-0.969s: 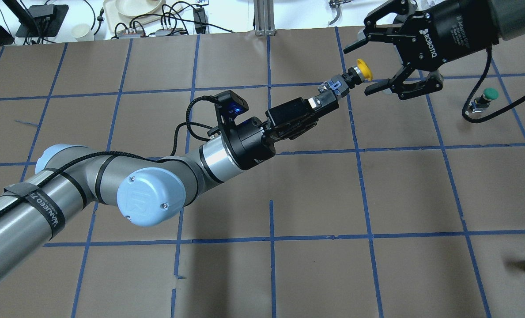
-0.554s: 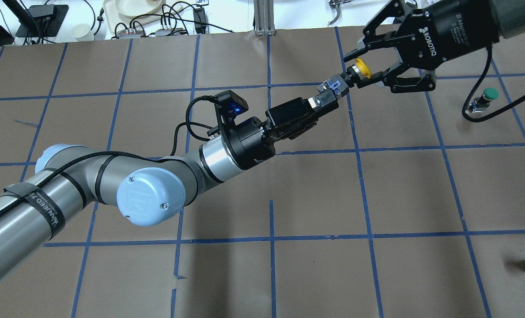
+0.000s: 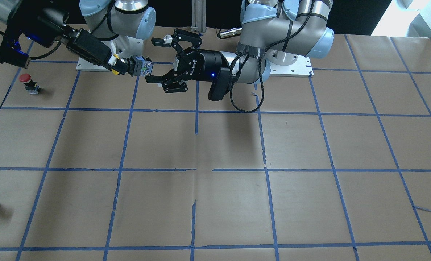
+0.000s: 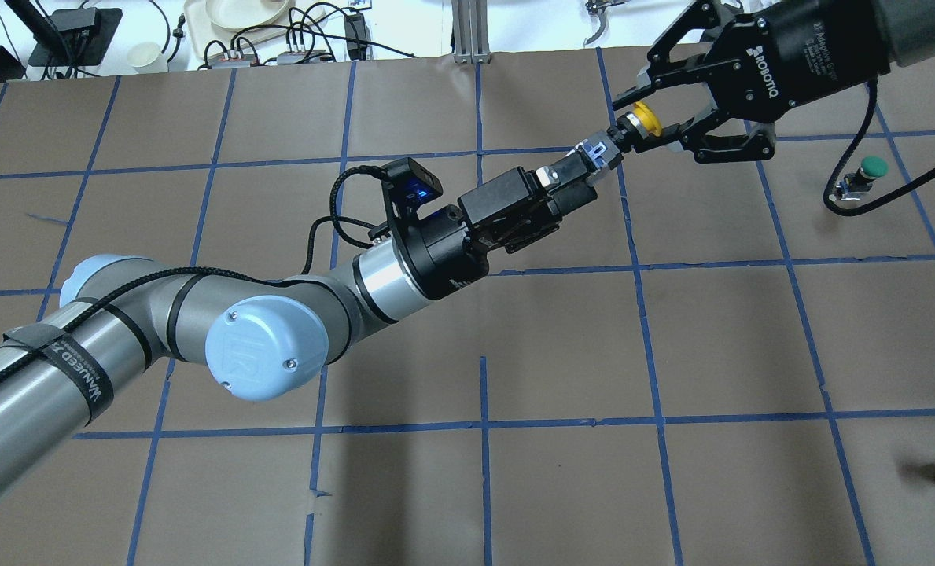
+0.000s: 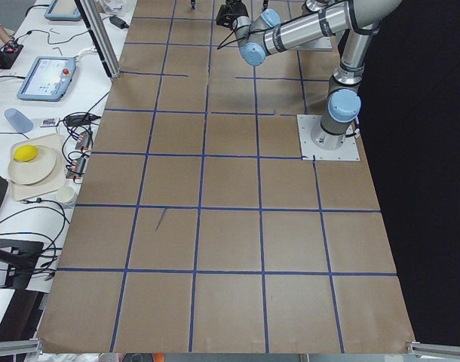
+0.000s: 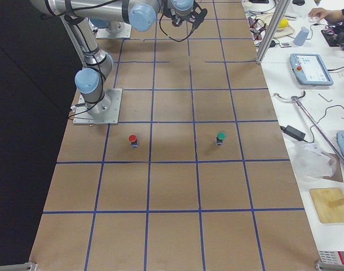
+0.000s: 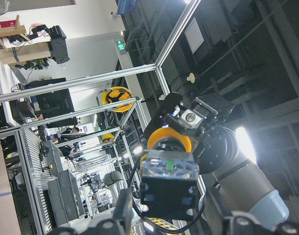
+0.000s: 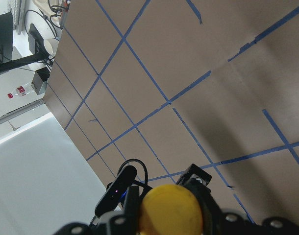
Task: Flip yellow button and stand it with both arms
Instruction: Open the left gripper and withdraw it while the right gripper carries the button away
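- Overhead exterior: right gripper (image 4: 642, 123) is clamped on the yellow button (image 4: 610, 146) at its cap, mid-air.
- Left gripper (image 3: 151, 61): fingers spread apart, with the button's body end between its tips.

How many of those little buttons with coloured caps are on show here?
3. The yellow button is held in the air by the right gripper. The red button and the green button stand on the table, to the robot's right. None looks hidden.

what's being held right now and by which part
The yellow button, by its yellow cap, in the right gripper. The left gripper is open around its body, not gripping.
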Motion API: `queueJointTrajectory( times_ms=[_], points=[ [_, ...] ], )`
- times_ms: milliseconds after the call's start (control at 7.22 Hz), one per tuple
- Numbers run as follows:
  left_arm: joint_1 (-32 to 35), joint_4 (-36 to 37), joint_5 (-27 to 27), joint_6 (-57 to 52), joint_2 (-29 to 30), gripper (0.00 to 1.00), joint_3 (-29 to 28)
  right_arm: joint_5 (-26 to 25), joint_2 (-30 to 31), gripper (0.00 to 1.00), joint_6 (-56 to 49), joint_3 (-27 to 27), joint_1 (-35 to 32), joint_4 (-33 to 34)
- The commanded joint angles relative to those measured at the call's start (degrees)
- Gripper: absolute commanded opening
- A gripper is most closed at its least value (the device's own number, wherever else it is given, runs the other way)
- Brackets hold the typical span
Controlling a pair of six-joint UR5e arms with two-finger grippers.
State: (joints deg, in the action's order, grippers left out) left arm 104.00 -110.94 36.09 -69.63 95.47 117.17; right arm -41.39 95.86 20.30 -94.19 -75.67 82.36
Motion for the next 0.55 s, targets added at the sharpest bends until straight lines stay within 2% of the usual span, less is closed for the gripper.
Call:
queueJointTrajectory(
  times_ms=[0, 277, 415],
  points=[
    [-6.0, 0.1, -15.1, 5.2, -0.8, 1.0, -1.8, -1.7, -0.2, 0.12, -0.5, 1.2, 2.2, 0.4],
    [-18.1, 0.1, -42.1, 5.3, -1.1, 1.0, -3.3, -7.8, -0.2, 0.12, -2.2, 1.1, 5.9, 0.3],
    [-25.2, 0.2, -57.6, 5.4, -1.6, 1.0, -4.5, -12.7, -0.2, 0.12, -8.2, 0.7, 6.0, 0.7]
  ],
)
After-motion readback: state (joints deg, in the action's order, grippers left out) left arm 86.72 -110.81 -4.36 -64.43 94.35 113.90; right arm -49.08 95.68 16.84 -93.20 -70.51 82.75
